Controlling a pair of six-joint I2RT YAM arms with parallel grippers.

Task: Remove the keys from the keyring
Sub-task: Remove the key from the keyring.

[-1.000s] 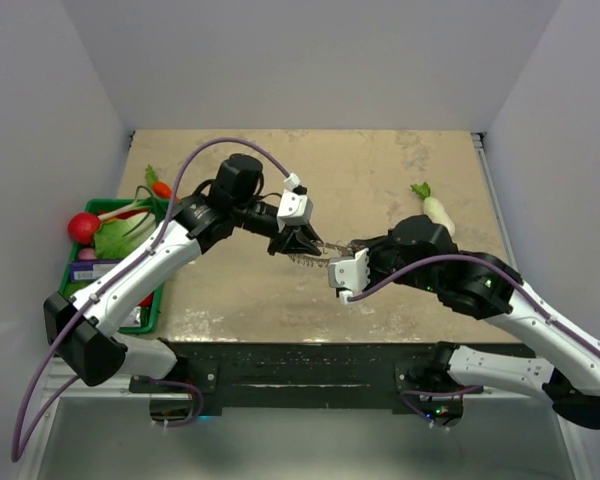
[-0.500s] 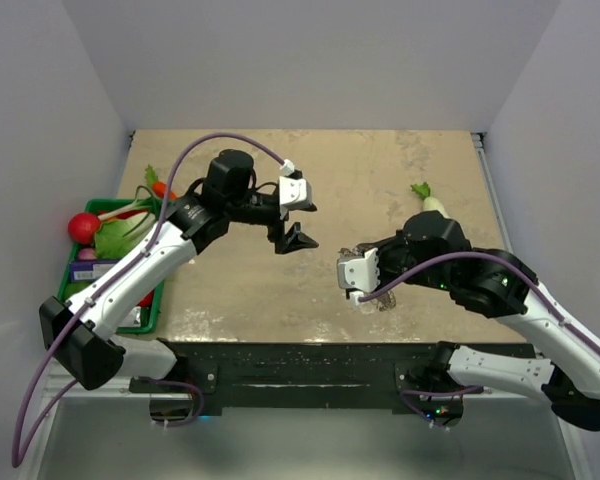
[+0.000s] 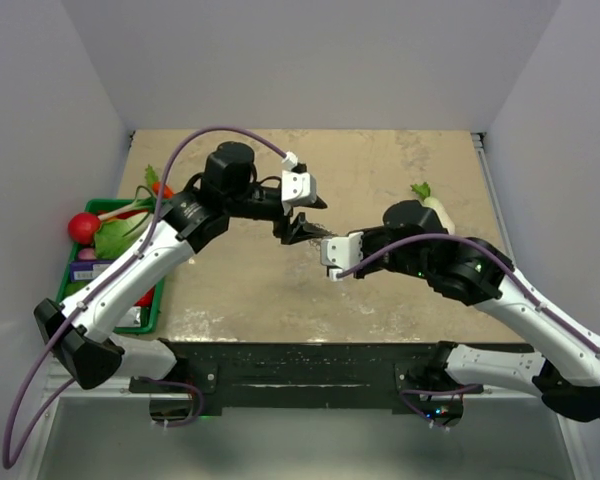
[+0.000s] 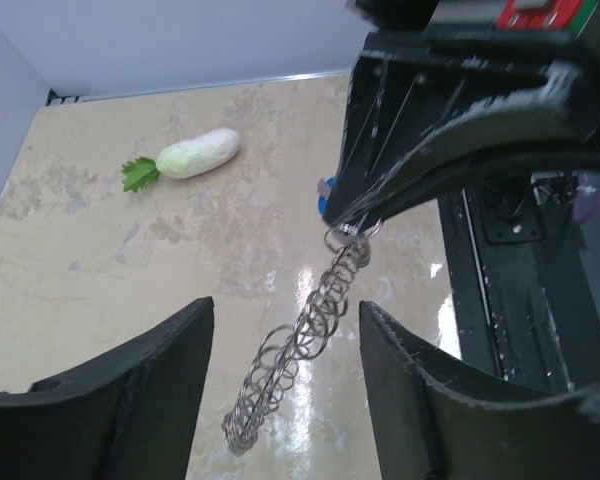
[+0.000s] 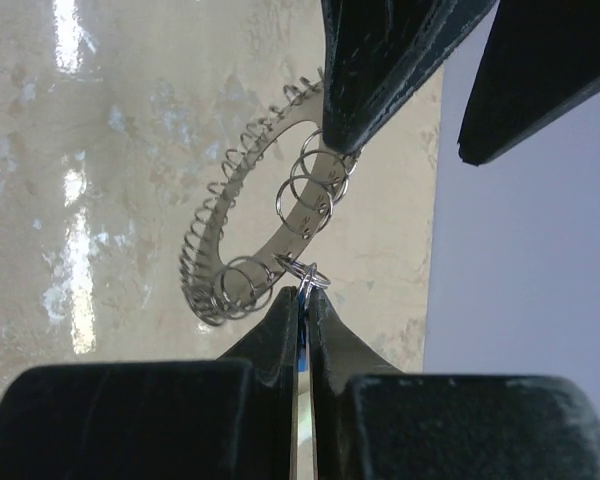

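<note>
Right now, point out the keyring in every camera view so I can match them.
Top external: the keyring is a small grey glint near the picture's centre.
Left wrist: a coiled strand hanging down the middle.
Right wrist: a curved coil at centre, pinched by the right end effector.
Shared landmark: the white radish, right of the keyring from above and upper left in the left wrist view; it is not in the right wrist view.
</note>
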